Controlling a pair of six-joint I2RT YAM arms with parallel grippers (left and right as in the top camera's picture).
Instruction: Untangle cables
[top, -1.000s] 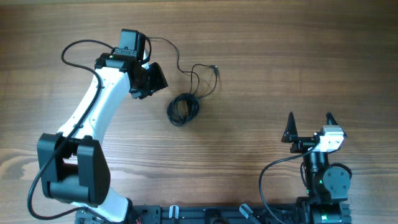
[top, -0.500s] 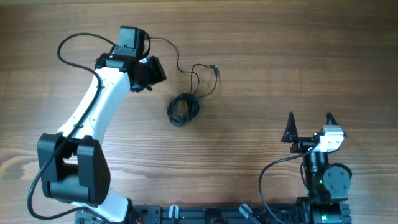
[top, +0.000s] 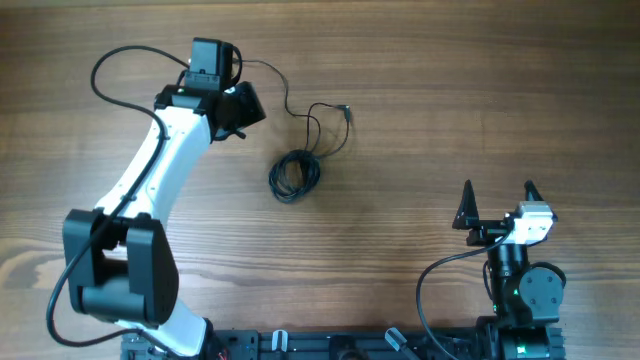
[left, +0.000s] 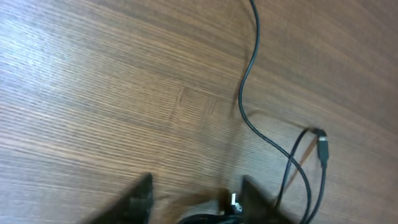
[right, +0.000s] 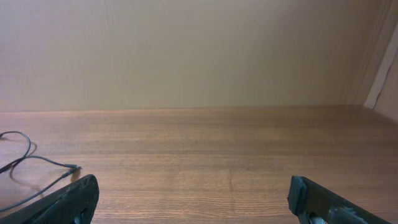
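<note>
A thin black cable lies on the wooden table, with a small coil (top: 294, 175) and a loose strand looping up to a plug end (top: 347, 112). My left gripper (top: 240, 108) hovers left of the strand and up-left of the coil, apart from both. In the left wrist view its blurred fingers (left: 198, 198) are apart, with the strand (left: 247, 118) and plug (left: 322, 147) lying ahead to the right. My right gripper (top: 497, 195) is open and empty at the near right, far from the cable. The right wrist view (right: 193, 196) shows a bit of strand (right: 31, 160) at far left.
The left arm's own thicker black cable (top: 120, 70) arcs over the table at the far left. The right arm's base (top: 520, 290) stands at the front right edge. A beige wall (right: 199, 50) stands behind the table.
My left gripper has moved a little toward the far edge, away from the coil. The cable and the right arm have not moved.
</note>
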